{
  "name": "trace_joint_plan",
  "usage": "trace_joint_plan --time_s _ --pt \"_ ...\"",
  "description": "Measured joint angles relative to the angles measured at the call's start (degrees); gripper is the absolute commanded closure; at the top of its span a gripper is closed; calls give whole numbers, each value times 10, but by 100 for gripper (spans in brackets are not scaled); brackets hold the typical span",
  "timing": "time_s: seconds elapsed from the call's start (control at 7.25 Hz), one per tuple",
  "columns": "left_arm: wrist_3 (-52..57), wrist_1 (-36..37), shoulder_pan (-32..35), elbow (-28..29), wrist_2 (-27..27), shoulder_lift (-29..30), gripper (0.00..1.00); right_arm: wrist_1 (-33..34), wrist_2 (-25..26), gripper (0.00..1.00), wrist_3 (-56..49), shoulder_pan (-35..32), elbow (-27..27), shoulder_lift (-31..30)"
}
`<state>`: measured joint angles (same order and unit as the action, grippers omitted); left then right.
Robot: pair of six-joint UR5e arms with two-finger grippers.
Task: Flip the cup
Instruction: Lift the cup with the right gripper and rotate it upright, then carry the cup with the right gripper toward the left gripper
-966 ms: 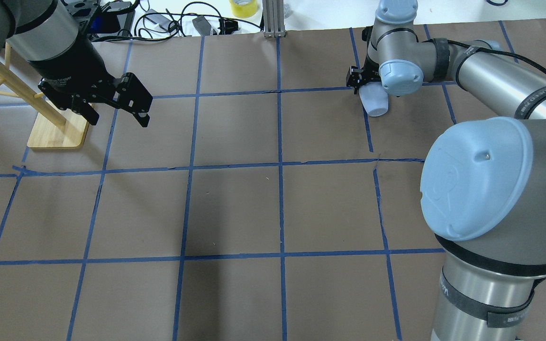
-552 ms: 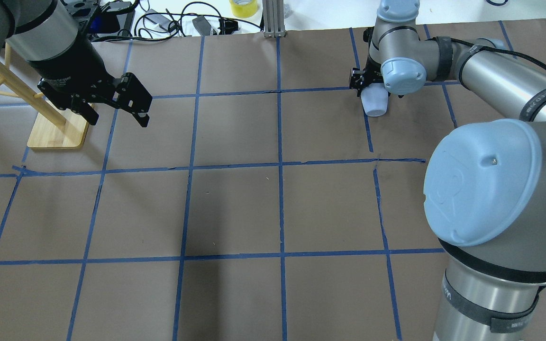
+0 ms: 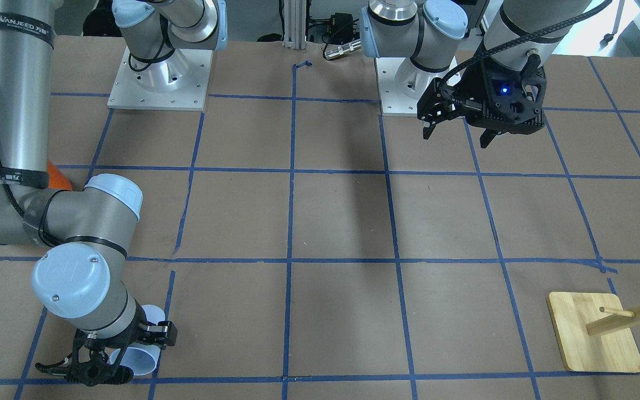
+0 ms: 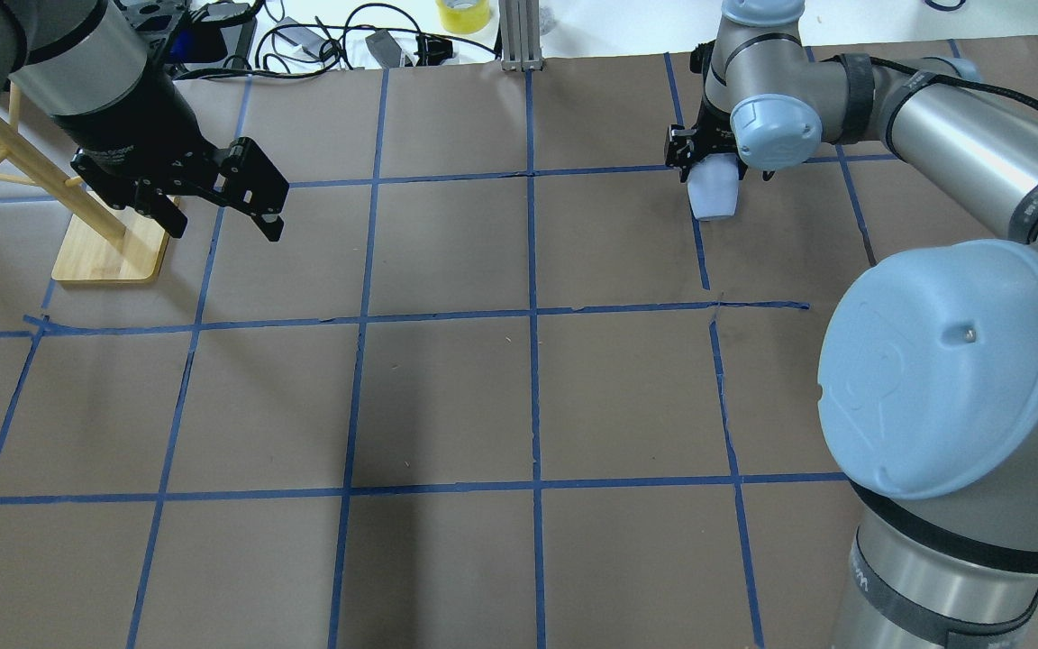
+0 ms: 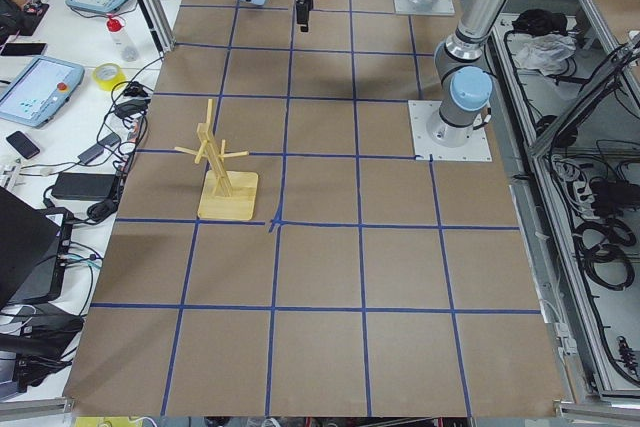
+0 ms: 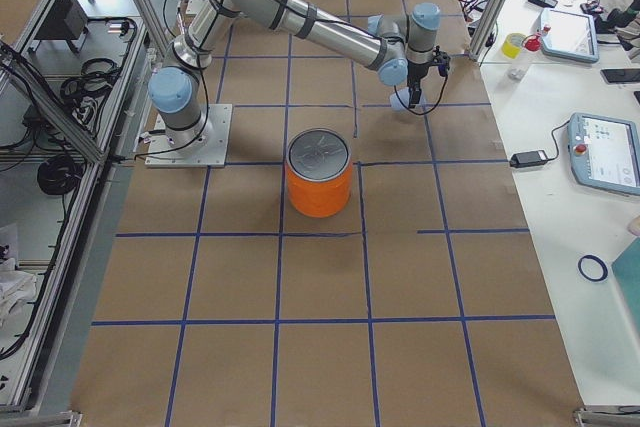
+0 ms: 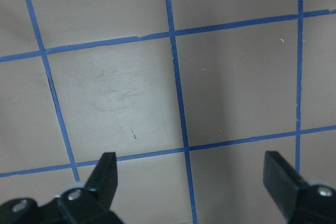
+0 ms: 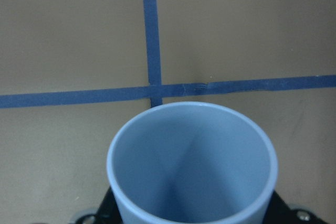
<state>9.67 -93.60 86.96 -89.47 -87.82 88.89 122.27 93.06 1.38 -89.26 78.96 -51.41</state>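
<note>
**Cup** (image 4: 715,193): small, pale lavender-blue, no handle. It is held tilted in the right gripper over the table's (image 4: 447,397) far right part, by a crossing of blue tape lines (image 8: 151,40). Whether it touches the table cannot be told.
- Overhead view: only the outer wall and closed end show, sticking out below the wrist joint.
- Right wrist view: the open mouth fills the lower frame and the inside is bare. The tape crossing lies just beyond the rim.
- Front-facing view: black fingers show on either side of the cup's wall, with the rim turned toward that camera.

**Right gripper** (image 3: 123,353): closed around the cup. It is largely hidden by the wrist in the overhead view.

**Left gripper** (image 4: 226,225): spread wide and holding nothing, raised above the table's left part and well apart from the cup. The left wrist view shows both fingertips at the frame's lower corners, with only taped paper between them.

**Orange can** (image 6: 319,177): silver top, upright, mid-table on the robot's right. It is whole only in the right side view; the front-facing view shows just an orange sliver behind the right arm.

**Wooden peg stand** (image 5: 222,172): upright on a square base, near the left gripper.
</note>
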Motion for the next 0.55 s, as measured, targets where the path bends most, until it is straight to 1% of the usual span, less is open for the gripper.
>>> trace_joint_plan --time_s 0.28,0.55 --pt "0 0 -1 0 1 0 0 -21 -27 100 -16 -2 0 -8" --pt "0 0 -1 0 0 0 0 -45 -41 100 -103 -27 4 -38"
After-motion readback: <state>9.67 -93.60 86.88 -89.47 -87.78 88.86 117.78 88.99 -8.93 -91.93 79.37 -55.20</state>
